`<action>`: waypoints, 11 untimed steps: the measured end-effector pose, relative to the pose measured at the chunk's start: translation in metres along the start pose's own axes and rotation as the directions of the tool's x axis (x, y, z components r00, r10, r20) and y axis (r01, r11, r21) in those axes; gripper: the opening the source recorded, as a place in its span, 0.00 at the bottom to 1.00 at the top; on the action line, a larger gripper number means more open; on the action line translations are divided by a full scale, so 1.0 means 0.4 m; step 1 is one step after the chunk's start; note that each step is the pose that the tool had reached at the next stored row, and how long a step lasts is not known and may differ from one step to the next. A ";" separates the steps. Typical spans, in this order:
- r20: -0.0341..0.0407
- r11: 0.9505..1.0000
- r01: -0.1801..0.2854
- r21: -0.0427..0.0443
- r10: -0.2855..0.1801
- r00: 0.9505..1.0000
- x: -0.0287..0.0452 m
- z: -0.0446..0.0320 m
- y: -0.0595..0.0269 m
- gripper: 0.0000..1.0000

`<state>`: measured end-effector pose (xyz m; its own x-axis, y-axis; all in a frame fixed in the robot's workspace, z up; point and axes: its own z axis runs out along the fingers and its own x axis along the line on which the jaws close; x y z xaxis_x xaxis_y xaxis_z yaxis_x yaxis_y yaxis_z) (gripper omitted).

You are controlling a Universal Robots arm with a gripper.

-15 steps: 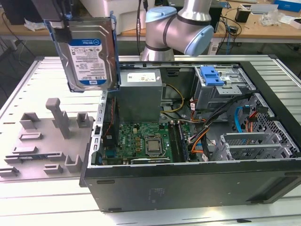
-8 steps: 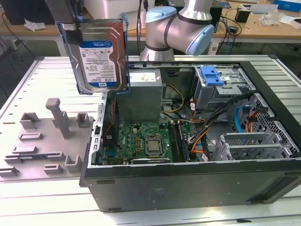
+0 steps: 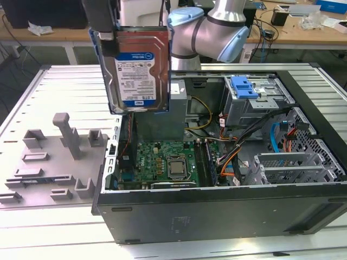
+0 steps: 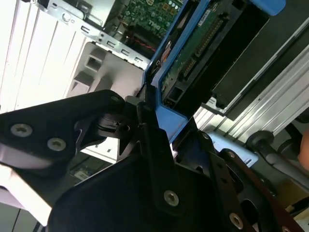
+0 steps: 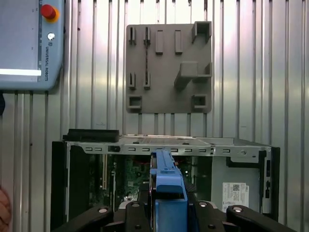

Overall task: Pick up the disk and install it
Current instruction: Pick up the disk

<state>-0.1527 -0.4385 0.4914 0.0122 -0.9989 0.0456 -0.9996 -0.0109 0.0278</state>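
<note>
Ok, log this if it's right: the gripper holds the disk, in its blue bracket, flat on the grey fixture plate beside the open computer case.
Don't log it. The gripper holds the disk, in its blue bracket, upright in the air over the open computer case, not flat on the grey fixture plate beside it; the exterior view shows this.

**Disk held above the open case**

The disk (image 3: 135, 70) hangs upright, label facing the camera, over the open computer case (image 3: 217, 216) at its end on the exterior view's left. The gripper (image 3: 133, 24), partly cropped, seems to clamp its top edge.
</note>
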 end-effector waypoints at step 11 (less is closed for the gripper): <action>0.000 1.000 0.000 0.000 0.000 1.000 0.073 -0.002 -0.083 0.37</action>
<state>-0.1192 -0.4671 0.4928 0.0122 -0.9989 0.0455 -0.9996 -0.0110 0.0277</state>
